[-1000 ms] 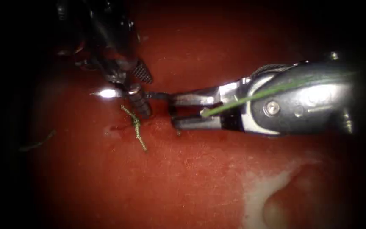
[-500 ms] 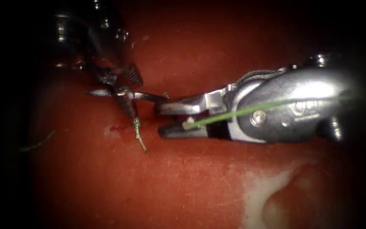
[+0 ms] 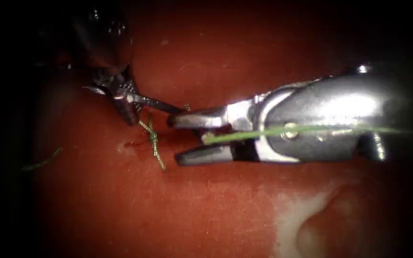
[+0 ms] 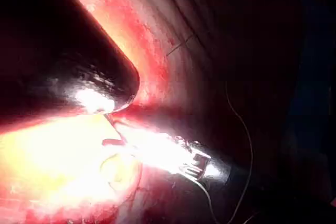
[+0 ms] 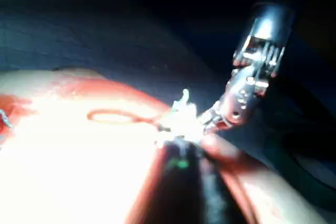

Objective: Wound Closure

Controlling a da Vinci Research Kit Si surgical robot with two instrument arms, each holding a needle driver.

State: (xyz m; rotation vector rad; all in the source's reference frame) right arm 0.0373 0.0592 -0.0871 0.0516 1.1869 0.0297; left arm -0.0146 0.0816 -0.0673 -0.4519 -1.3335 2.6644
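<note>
On the red, wet tissue (image 3: pixel 216 205), a loose thread end (image 3: pixel 41 162) lies far left. The left pincer (image 3: pixel 123 98) is clamped on the dark needle (image 3: pixel 156 102), above a green knot (image 3: pixel 153 139). The right pincer (image 3: pixel 174 138) gapes apart, empty, green thread (image 3: pixel 264 133) crossing it.

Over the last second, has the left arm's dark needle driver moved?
Yes. The left arm's tool has shifted left and up, away from the green knotted stitch, with its jaws shut on the needle.

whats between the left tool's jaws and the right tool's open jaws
In the endoscope view, the needle spans it, held by the left tool, reaching the right tool.
</note>
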